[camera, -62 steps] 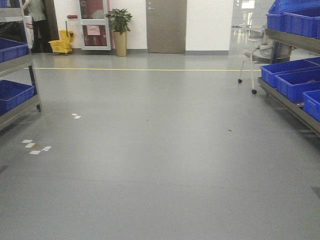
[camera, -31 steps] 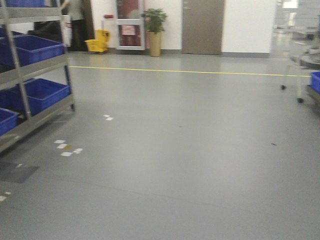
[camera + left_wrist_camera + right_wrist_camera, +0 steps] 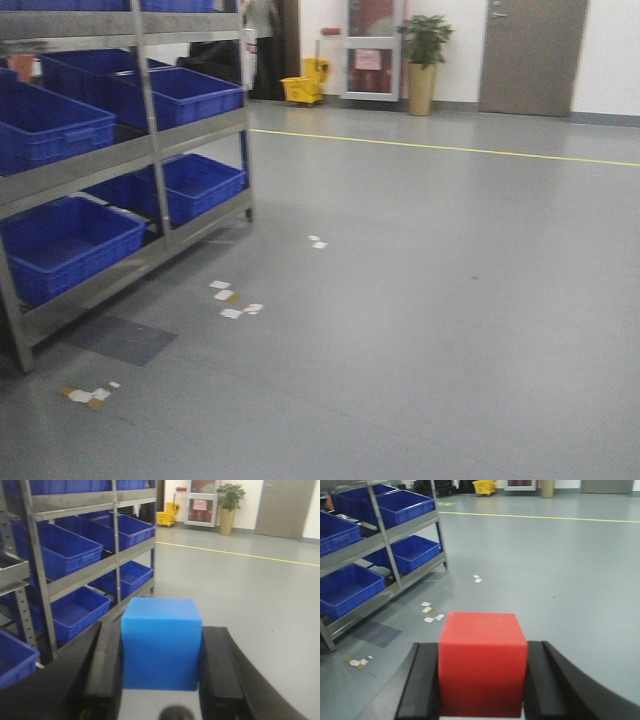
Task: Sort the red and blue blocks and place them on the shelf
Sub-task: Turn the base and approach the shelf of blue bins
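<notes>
The left pincer (image 3: 161, 647) is clamped on the blue block (image 3: 161, 640): its 2 black fingers (image 3: 105, 665) press against the cube's left and right faces, and the cube sits upright between them with its top and front faces showing. The right pincer (image 3: 482, 677) grips the red block (image 3: 482, 662) the same way, 1 dark finger (image 3: 542, 680) touching each side. Both blocks are held above the grey floor (image 3: 450, 330), well apart from the shelf (image 3: 100, 160).

In the left wrist view the shelf (image 3: 85, 572) stands ahead and to the left, with its steel tiers of big blue bins (image 3: 70, 552) reaching to the top of the picture. In the right wrist view the shelf (image 3: 350, 556) lies further off to the left, and white tape scraps (image 3: 427, 611) dot the floor between it and the red cube.

The front view shows neither pincer nor either block. It shows the shelf's end post, the bins (image 3: 60, 240), the tape scraps (image 3: 235, 300), a yellow line (image 3: 450, 150) across the floor, and, at the far wall, a yellow mop bucket (image 3: 305, 88), a potted plant (image 3: 425, 55) and a grey door (image 3: 530, 55).
</notes>
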{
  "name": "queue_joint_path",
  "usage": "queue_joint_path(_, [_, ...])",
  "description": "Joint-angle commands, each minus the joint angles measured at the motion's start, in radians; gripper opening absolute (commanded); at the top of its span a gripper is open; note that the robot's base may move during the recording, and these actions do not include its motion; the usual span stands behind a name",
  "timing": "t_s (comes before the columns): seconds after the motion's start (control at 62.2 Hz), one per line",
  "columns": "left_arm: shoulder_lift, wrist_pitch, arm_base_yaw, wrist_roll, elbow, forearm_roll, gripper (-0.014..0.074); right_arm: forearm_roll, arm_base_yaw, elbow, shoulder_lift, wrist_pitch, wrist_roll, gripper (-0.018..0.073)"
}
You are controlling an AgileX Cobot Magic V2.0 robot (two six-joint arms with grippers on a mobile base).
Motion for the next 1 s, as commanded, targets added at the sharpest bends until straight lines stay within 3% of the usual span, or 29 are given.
queue_joint_path(0.0, [0.008, -0.087, -0.007, -0.008, -0.037, -0.007, 0.0132, 0.000, -0.006, -0.028, 0.009, -0.082, -0.003, 0.0051])
queue_joint_path(0.98, [0.008, -0.087, -0.007, -0.008, -0.037, -0.007, 0.0132, 0.000, -0.006, -0.028, 0.009, -0.082, -0.003, 0.0051])
